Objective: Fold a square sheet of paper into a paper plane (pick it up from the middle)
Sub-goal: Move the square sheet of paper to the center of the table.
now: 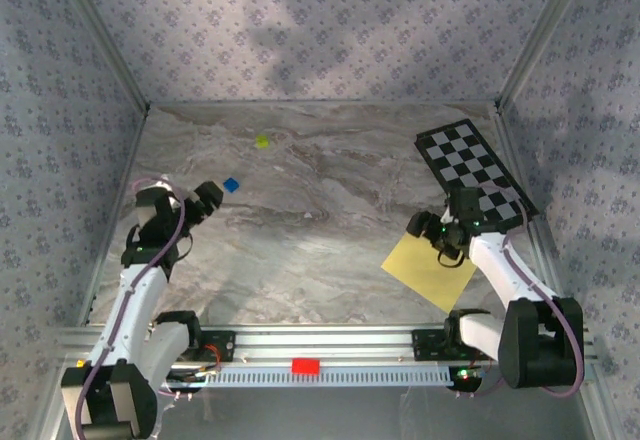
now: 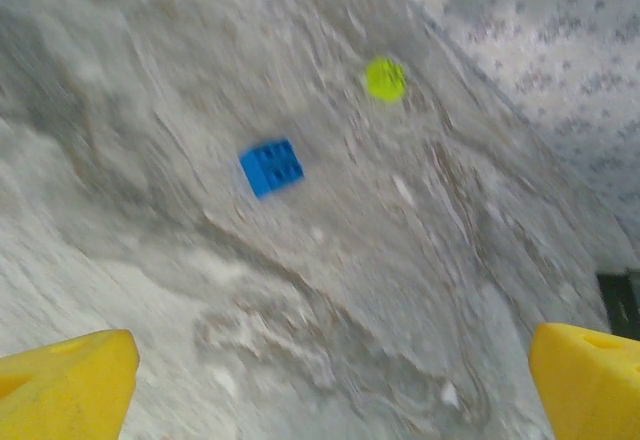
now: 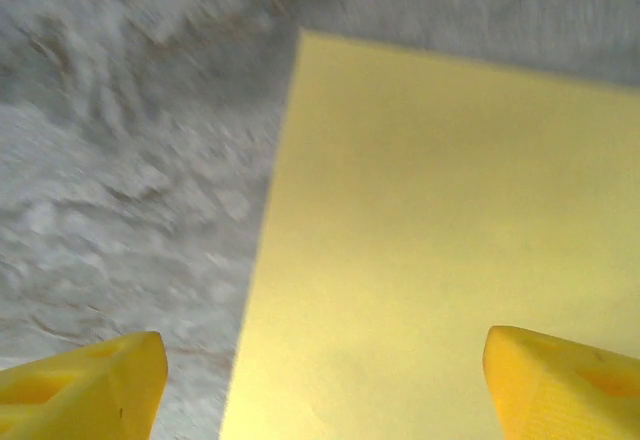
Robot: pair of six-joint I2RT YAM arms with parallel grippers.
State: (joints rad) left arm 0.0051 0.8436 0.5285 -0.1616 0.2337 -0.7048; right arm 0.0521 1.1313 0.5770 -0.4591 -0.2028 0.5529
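Yellow stock: the square sheet of paper [image 1: 428, 270] lies flat on the table [image 1: 300, 250], near-right sector, turned diamond-wise. It sits just beside the right arm's base and short of the checkered board [image 1: 473, 168]. No crease visible; folding not yet begun.

Step in hand (judged): acquire sheet w/ right tool [image 1: 440, 232].
1. Re-centre first. The right wrist view shows the sheet's edge running between the fingers [image 3: 90, 390]: one finger over bare table, the other over paper. Task req. a mid-sheet pickup, so shift the tool inboard until both tips sit over paper, approx. at ctr.
2. Descend vertically, slowly. Flat thin paper offers no edge to hook at mid-sheet. Expect to raise a small ridge by resting both tips lightly and closing gradually.
3. Avoid a hard press: tips may drag or crumple the sheet and spoil later folds.
4. Lift only once a ridge is seen pinched between the tips.

Tool status:
- Right tool: jaws wide apart, nothing between them. Pos. above the sheet's far-left part. Contact w/ paper: cannot tell. No hold on it.
- Left tool [image 1: 205, 200]: jaws fully apart, empty, over bare table on the left side, well apart from the sheet. Blue block [image 1: 231, 185] is just beside it, yellow-green block [image 1: 262, 141] farther back.
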